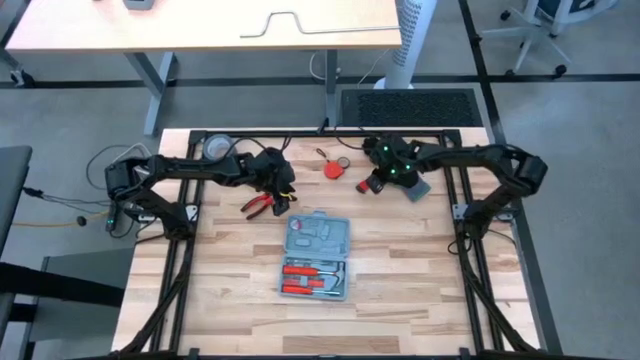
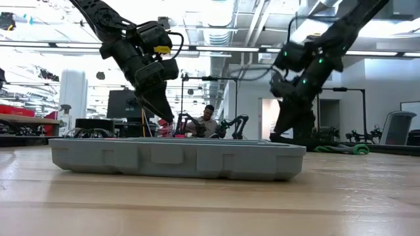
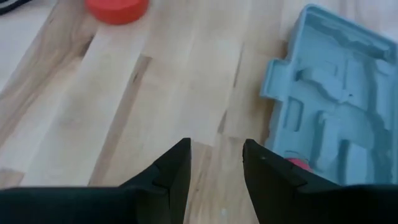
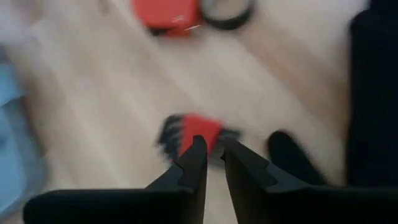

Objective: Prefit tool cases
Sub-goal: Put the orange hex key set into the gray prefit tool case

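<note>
The tool case (image 1: pixel 317 257) lies open near mid-table, one half already holding red-handled tools, the other half's grey recesses bare. Beyond it, the left gripper (image 1: pixel 282 189) hovers empty with fingers parted beside red-handled pliers (image 1: pixel 259 205), while the right gripper (image 1: pixel 377 184), fingers narrowly apart and gripping nothing, hangs over a small red-and-black item (image 4: pixel 198 133), too blurred to identify. Judged step: fetching loose tools; next, each must descend, close, and carry to a matching recess.

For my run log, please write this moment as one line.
tool case: open on table, red tools inside | left gripper: open, empty, above table near case | right gripper: fingers slightly apart, over small red-black object
</note>
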`<action>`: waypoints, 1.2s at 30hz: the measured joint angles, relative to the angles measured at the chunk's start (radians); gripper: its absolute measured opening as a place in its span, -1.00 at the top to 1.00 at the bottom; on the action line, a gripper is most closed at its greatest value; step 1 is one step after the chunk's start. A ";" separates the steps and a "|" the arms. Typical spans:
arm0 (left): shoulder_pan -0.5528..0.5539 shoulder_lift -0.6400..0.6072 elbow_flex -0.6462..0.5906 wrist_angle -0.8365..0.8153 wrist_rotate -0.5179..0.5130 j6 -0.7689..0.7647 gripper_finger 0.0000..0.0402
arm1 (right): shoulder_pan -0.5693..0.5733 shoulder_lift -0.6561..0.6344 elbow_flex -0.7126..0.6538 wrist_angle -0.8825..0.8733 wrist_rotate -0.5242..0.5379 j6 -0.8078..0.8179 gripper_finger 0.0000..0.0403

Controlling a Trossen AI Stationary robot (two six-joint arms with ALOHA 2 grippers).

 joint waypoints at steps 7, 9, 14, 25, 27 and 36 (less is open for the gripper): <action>-0.042 0.000 0.000 0.124 -0.001 -0.035 0.33 | -0.029 0.092 0.006 0.006 -0.060 0.042 0.79; -0.045 0.000 0.000 0.169 -0.001 -0.051 0.36 | -0.008 0.103 0.006 0.009 -0.050 0.050 0.87; -0.029 0.000 0.000 0.228 -0.010 -0.074 0.64 | 0.040 0.120 0.007 0.037 -0.019 0.083 0.96; 0.008 0.254 0.075 0.284 0.115 -0.108 1.00 | 0.141 0.192 0.005 0.277 -0.048 0.247 0.99; 0.004 0.292 0.115 0.288 0.127 -0.108 1.00 | 0.151 0.180 0.009 0.322 -0.049 0.269 0.99; 0.017 0.370 0.279 0.287 0.139 -0.028 1.00 | 0.152 0.048 0.008 0.158 -0.010 0.274 0.99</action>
